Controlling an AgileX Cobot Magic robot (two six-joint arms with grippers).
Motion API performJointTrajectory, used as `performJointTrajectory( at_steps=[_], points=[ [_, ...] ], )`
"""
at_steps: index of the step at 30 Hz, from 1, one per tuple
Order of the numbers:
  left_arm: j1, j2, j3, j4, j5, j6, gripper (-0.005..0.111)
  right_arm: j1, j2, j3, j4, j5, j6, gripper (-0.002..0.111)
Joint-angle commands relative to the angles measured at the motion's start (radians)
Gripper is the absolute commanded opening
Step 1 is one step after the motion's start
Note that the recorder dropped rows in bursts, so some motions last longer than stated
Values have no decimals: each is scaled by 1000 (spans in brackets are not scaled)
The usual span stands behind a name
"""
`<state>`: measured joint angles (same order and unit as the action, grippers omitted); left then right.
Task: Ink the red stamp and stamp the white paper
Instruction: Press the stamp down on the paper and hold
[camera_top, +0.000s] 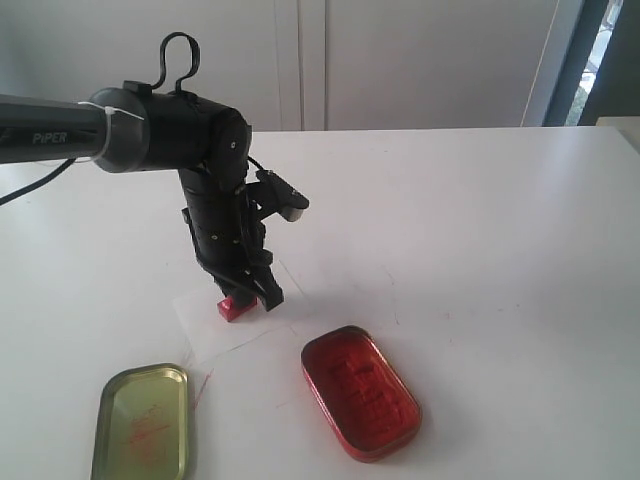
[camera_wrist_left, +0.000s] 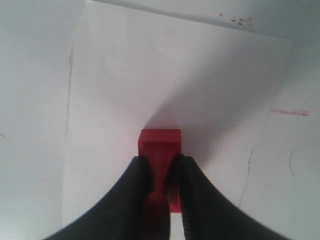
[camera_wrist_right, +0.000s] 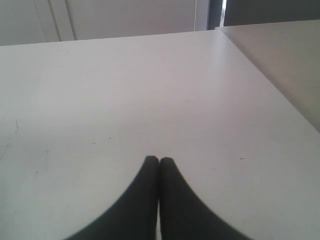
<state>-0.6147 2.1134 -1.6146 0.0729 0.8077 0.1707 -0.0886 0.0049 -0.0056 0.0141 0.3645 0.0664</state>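
The small red stamp (camera_top: 236, 307) stands base down on the white paper (camera_top: 205, 325), left of the table's middle. My left gripper (camera_top: 252, 290) points straight down and is shut on the stamp's handle. In the left wrist view the red stamp (camera_wrist_left: 160, 142) sticks out between the two black fingers (camera_wrist_left: 137, 182), pressed against the white paper (camera_wrist_left: 150, 75). My right gripper (camera_wrist_right: 159, 161) hangs shut over bare table with nothing between its fingers; it does not show in the exterior view.
An oval red tin with a red ink pad (camera_top: 360, 390) lies open near the front, right of the paper. Its gold-green lid (camera_top: 143, 420) lies at the front left. Faint red marks (camera_wrist_left: 240, 21) dot the table beside the paper.
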Motion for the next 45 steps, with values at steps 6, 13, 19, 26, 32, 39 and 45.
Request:
performJointTrajectory(
  at_steps=[6, 13, 19, 26, 32, 39, 45],
  points=[
    [-3, 41, 18, -8, -9, -9, 0, 1, -5, 6, -8, -14, -1, 0],
    [-3, 41, 18, -9, -14, -9, 0, 1, -5, 6, -8, -14, -1, 0],
    [-3, 41, 18, -9, -26, -9, 0, 1, -5, 6, -8, -14, -1, 0],
    [-3, 41, 18, -9, -30, -9, 0, 1, -5, 6, -8, -14, -1, 0],
    [-3, 41, 18, -9, -30, -9, 0, 1, -5, 6, -8, -14, -1, 0],
    [-3, 41, 18, -9, -32, -9, 0, 1, -5, 6, -8, -14, -1, 0],
    [-3, 41, 18, -9, -35, -9, 0, 1, -5, 6, -8, -14, -1, 0]
  ],
)
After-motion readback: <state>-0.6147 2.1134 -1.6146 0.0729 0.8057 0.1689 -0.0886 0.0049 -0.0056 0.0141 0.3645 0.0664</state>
